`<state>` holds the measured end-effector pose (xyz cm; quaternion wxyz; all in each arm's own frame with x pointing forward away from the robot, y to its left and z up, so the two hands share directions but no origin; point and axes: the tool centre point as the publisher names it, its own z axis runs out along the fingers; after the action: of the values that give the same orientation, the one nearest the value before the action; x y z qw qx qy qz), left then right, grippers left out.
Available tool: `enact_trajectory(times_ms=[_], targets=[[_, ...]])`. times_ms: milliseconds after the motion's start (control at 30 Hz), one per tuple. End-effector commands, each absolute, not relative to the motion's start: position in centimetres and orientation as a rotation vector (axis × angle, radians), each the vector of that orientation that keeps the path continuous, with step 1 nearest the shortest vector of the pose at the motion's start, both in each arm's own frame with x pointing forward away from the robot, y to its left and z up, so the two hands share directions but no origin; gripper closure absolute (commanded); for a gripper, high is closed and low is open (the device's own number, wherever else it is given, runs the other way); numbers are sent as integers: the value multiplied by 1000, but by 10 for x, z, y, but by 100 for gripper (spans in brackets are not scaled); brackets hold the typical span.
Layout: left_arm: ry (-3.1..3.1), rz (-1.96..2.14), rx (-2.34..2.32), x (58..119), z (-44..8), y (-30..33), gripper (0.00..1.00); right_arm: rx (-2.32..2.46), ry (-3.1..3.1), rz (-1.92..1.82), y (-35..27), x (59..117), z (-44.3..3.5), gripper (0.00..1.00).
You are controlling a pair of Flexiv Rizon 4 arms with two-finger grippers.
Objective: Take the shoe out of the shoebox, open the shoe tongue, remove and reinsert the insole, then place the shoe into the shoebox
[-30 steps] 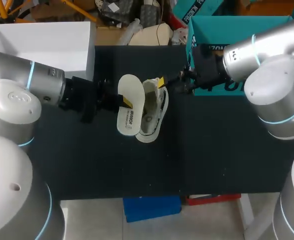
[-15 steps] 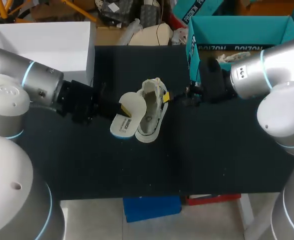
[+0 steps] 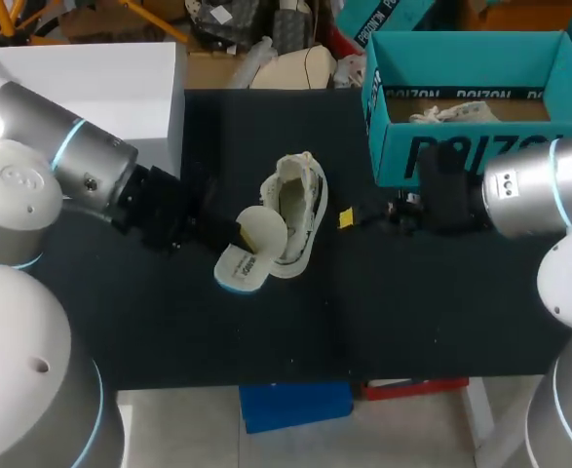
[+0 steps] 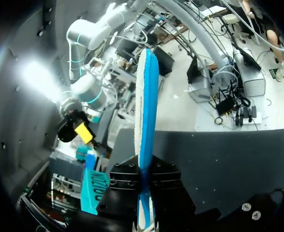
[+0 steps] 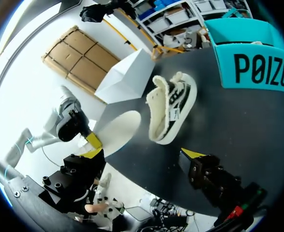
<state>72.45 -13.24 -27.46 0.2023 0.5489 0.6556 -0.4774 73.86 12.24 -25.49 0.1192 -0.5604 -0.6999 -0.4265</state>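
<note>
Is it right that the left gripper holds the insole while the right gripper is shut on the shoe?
No: the right gripper is open, apart from the shoe, as the right wrist view shows; the left gripper does hold the insole.

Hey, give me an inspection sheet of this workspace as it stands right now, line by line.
Surface: black table.
Job's things: shoe on the table's middle, its insole out; insole beside the shoe, held up off the table at one end; teal shoebox open at the far right, something pale inside.
Clutter: open white box at the far left.
Hands: left hand shut on the insole; right hand open, empty, apart from the shoe.
Cables: nothing seen.
Surroundings: nothing seen reaching over the table.
</note>
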Motion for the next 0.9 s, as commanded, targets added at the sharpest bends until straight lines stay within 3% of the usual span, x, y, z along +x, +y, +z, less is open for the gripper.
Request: enact_trajectory(times_ms=[33, 367, 900], targets=[[1858, -1353, 1679, 735, -282, -132, 100, -1639, -2047, -1242, 121, 737, -253, 0], [1880, -1242, 1941, 755, -320, -141, 100, -1639, -2047, -1242, 121, 737, -253, 0], [1860, -1194, 1907, 806, -352, -169, 100, -1639, -2047, -1242, 121, 737, -253, 0]])
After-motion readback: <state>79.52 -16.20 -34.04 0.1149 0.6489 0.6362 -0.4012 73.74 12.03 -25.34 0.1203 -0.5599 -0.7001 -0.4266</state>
